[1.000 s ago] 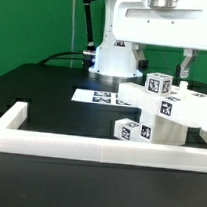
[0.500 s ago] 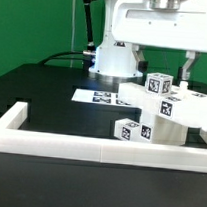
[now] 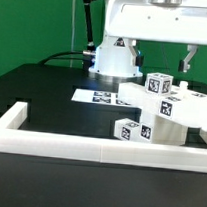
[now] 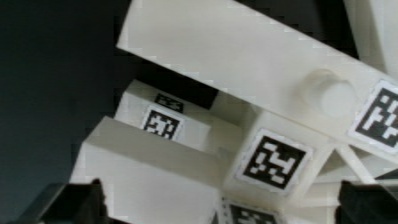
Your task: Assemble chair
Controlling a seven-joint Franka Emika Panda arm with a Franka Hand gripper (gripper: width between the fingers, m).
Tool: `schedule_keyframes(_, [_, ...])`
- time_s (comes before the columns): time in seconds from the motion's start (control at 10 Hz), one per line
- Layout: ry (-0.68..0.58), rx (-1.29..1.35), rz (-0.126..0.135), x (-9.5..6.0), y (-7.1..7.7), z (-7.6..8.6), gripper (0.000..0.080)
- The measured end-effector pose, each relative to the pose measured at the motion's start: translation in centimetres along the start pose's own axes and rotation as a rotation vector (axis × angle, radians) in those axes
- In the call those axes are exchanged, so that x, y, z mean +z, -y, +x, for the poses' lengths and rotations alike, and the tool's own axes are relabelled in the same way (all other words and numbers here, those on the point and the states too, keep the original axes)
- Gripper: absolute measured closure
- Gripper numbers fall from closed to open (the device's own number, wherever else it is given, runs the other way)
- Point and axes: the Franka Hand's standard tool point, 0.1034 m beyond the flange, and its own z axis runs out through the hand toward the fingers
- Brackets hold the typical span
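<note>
The chair pieces [image 3: 159,108] are white blocks with black-and-white tags, clustered together at the exterior view's right, just behind the border frame. My gripper [image 3: 164,64] hangs just above them, and both fingers show above the top tagged block [image 3: 158,83]. In the wrist view the tagged chair pieces [image 4: 267,130] fill the picture, with a round peg end [image 4: 329,90] on one of them. My gripper [image 4: 222,212] is open: its fingers [image 4: 80,205] stand wide apart at either side, touching nothing.
A long white border frame [image 3: 79,143] runs along the front, with a raised end at the exterior view's left [image 3: 18,114]. The marker board [image 3: 97,94] lies flat behind the chair pieces. The robot base [image 3: 115,60] stands at the back on the black table.
The arm's upper housing has shifted slightly in the exterior view. The chair pieces have not moved.
</note>
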Motion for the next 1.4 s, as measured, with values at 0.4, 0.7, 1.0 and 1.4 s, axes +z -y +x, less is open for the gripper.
schedule_keyframes(0.4, [-0.021,-0.06,0.004,0.6,-0.2,-1.4,0.015])
schedule_keyframes(0.7, [-0.002,-0.095,0.015,0.9,-0.8,-5.7,0.015])
schedule_keyframes(1.0, [0.016,-0.095,0.012,1.2,-1.4,-7.1,0.015])
schedule_keyframes(1.4, [0.038,-0.12,0.005,1.8,-1.4,-9.4,0.015])
